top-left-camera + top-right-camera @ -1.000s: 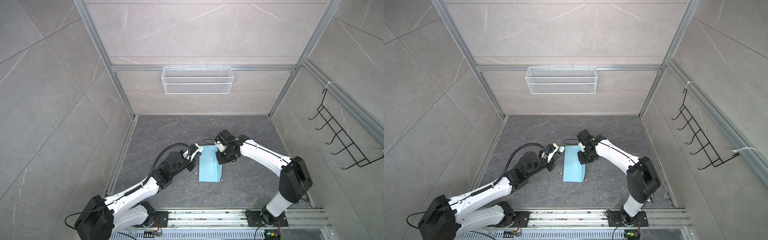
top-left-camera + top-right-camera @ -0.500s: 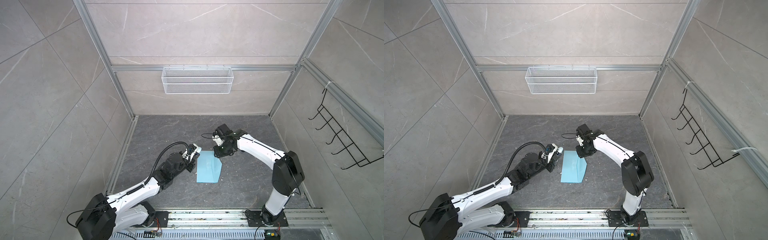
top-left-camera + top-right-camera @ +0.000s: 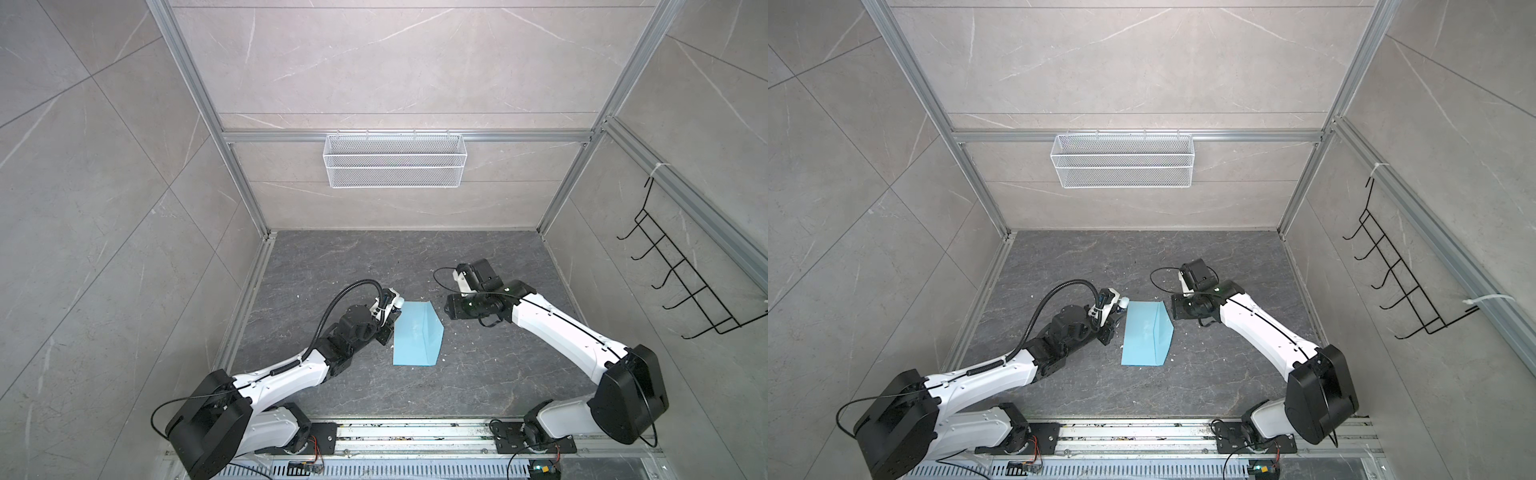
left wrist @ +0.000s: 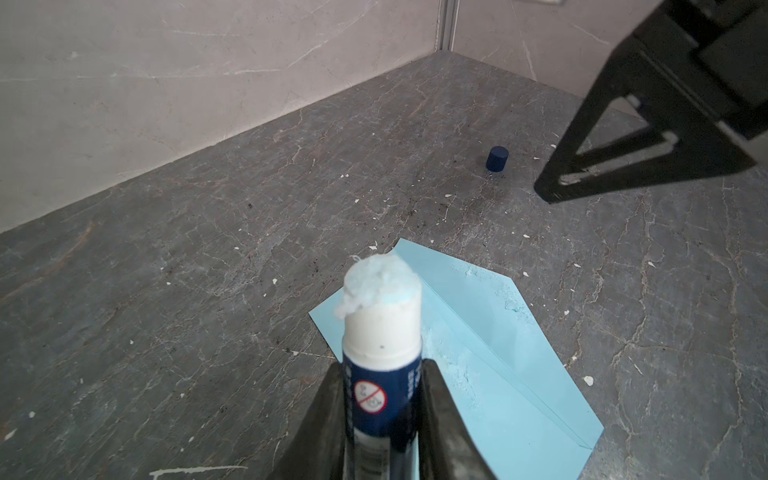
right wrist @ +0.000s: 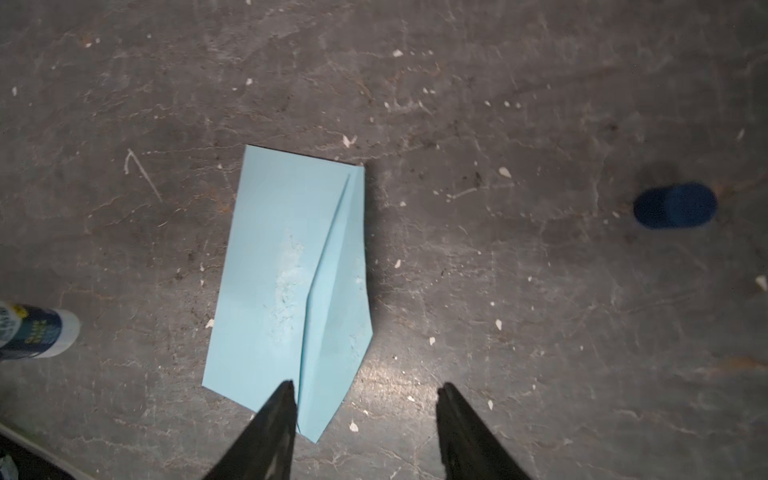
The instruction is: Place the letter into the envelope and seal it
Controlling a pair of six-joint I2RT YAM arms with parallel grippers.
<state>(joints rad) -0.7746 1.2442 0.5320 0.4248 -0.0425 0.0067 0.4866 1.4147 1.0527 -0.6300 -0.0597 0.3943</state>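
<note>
Nearest to me, the envelope lies flat on the dark stone bench, between the two arms, with whitish smears across its face. Its pointed flap side faces the right arm; whether the flap lies fully down I cannot tell. At its left edge the left claw is closed tight around a glue stick, uncapped, its ragged white tip jutting out over the envelope's corner. Just off the far right corner hangs the right claw, jaws parted, gripping nothing. To the right of the envelope a small dark blue cap sits alone. On the rear wall hangs a white wire basket.
</note>
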